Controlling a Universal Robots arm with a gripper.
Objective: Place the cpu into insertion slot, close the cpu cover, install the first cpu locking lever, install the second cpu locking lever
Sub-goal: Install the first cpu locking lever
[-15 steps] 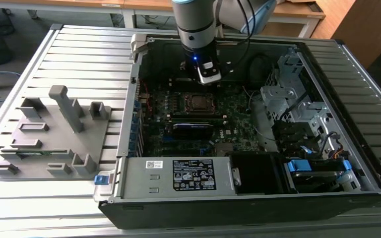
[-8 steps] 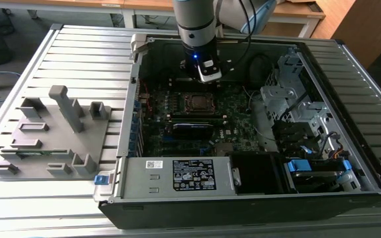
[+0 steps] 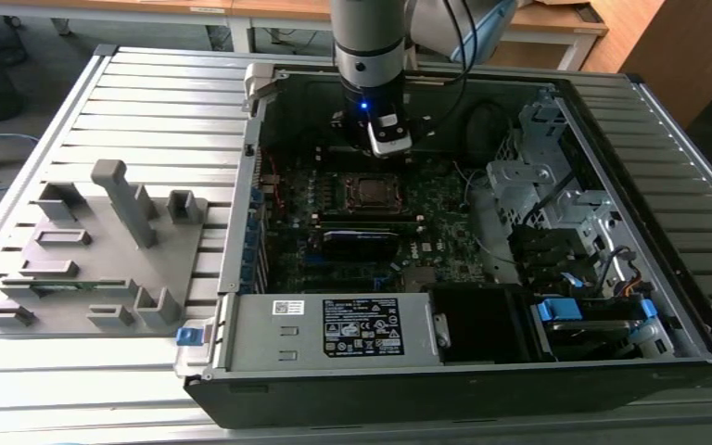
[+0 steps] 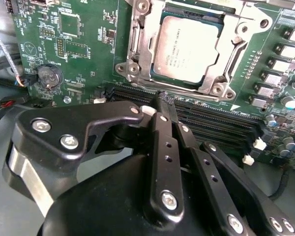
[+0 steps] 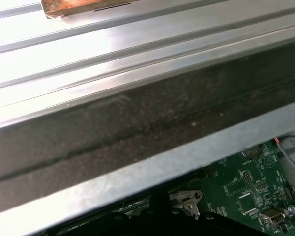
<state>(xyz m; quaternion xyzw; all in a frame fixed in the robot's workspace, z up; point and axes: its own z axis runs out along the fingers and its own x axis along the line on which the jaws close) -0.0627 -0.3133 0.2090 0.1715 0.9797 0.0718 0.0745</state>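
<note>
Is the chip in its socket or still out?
In: the chip lies flat inside the socket, its metal frame around it.

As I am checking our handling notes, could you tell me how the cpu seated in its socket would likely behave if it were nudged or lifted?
The cpu looks like a thin, flat metal-topped square, so probably stiff and light. Lying flat, it should not roll or tip. The cpu cover frames it, so a sideways nudge would likely not shift it.

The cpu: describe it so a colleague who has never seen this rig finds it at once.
Look into the open computer case at the green motherboard on its floor. Near the board's far end, just below the gripper in the exterior view, sits a silver metal frame. The cpu is the flat square grey plate inside that frame, unlike the long black memory slots beside it.
</note>
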